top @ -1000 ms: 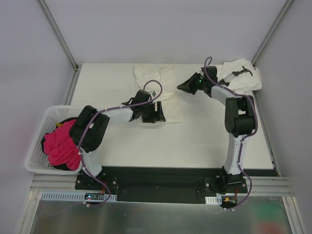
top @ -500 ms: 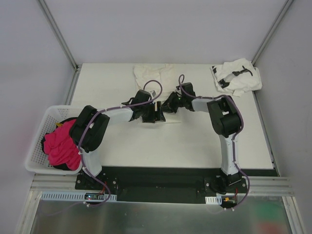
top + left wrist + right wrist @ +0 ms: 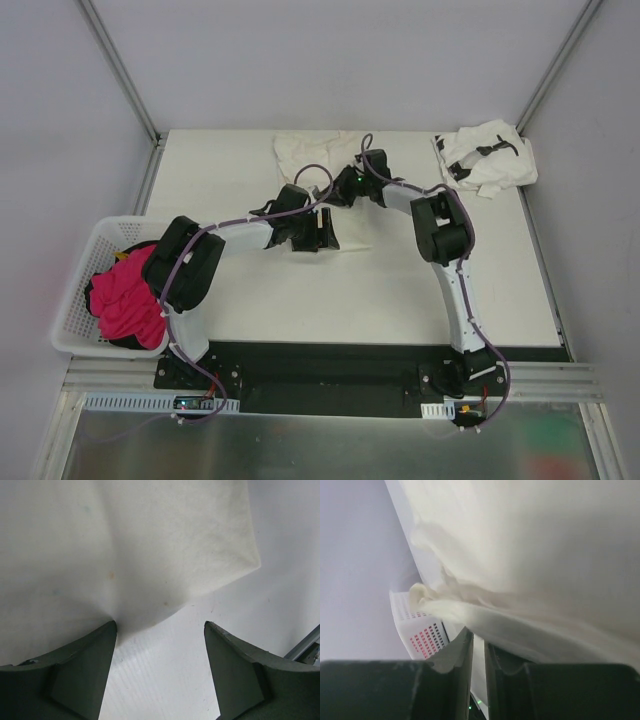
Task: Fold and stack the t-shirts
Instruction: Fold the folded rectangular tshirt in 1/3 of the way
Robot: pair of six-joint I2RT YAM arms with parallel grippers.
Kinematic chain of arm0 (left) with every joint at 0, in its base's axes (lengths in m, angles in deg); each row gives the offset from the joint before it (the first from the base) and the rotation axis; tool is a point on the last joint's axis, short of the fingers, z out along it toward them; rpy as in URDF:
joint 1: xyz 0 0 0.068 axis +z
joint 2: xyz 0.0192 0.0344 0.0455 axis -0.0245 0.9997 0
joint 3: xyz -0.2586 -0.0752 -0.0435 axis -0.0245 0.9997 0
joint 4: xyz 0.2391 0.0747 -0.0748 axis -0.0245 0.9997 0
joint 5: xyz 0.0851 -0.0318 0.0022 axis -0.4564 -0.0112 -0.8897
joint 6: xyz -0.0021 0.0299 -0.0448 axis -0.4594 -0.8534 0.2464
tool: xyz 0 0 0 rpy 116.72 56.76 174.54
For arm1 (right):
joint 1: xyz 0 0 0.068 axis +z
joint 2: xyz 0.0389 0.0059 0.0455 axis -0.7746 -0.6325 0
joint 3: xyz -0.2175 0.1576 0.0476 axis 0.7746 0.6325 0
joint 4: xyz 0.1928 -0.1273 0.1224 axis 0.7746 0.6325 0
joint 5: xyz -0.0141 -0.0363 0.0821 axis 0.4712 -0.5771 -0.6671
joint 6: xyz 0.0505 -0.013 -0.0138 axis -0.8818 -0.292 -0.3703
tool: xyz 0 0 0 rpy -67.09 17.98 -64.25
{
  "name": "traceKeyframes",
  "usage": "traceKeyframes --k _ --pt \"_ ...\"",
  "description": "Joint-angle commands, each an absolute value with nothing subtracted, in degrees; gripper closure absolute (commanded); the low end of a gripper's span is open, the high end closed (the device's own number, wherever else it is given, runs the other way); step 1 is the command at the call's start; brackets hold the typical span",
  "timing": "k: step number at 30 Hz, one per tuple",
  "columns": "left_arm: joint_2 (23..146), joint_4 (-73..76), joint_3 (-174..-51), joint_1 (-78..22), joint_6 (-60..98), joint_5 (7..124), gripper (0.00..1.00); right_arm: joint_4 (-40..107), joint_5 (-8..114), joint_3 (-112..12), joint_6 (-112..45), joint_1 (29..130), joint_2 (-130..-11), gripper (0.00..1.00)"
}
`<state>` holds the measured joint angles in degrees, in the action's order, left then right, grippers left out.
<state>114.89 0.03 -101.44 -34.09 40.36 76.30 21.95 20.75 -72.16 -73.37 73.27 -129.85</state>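
Observation:
The plain cream-white t-shirt [image 3: 316,156] lies spread at the back middle of the table, its near part reaching down toward my left gripper. My left gripper [image 3: 322,232] is open at the shirt's near edge. In the left wrist view the cream cloth [image 3: 150,545] touches the left fingertip, and bare table shows between the jaws around the gripper [image 3: 160,630]. My right gripper [image 3: 346,188] sits low at the shirt's right side, its jaws almost together. In the right wrist view a cream fold [image 3: 520,580] lies across the gripper's [image 3: 478,640] tips. The white t-shirt with black marks [image 3: 487,157] lies folded at the back right.
A white basket [image 3: 78,290] holding pink cloth [image 3: 125,300] stands off the table's left edge; it also shows in the right wrist view [image 3: 415,625]. Grey walls and metal frame posts close in the table at the back and sides.
My right arm has swung left from near the printed shirt over to the cream shirt's right side. The left arm has not moved.

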Motion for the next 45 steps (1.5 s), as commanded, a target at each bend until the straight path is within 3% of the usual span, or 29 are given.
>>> traceKeyframes --k 1,5,12,16,21,23,30,36,45 --pt "114.16 5.78 -99.20 -34.89 38.88 75.62 0.29 27.96 25.21 -86.64 -72.55 71.16 -136.27 0.83" --pt "113.81 5.69 -98.68 -34.98 38.62 75.27 0.30 32.18 26.09 -98.51 -72.72 69.23 -141.12 0.82" --pt "113.37 5.78 -98.50 -35.33 37.92 74.30 0.30 30.44 25.31 -98.10 -72.11 63.96 -137.19 0.76" --pt "113.19 5.78 -98.67 -35.33 36.95 73.68 0.30 27.88 24.25 -86.78 -67.39 61.67 -126.30 0.69" --pt "112.40 5.87 -97.89 -35.42 36.95 73.60 0.30 25.43 24.69 -62.10 -61.04 60.44 -107.17 0.62" --pt "111.70 5.87 -96.92 -35.51 36.86 72.99 0.30 20.88 24.25 -50.53 -62.00 60.09 -103.27 0.60" --pt "103.73 6.65 -95.16 -35.68 35.63 70.53 0.31 11.46 19.94 -29.05 -64.55 59.82 -94.20 0.54" --pt "88.45 9.56 -93.24 -35.60 35.10 61.57 0.29 8.55 20.29 -19.70 -62.80 59.91 -87.61 0.53" --pt "72.77 7.55 -77.68 -35.51 42.21 48.65 0.28 8.20 19.94 -9.68 -60.16 60.00 -84.00 0.52"
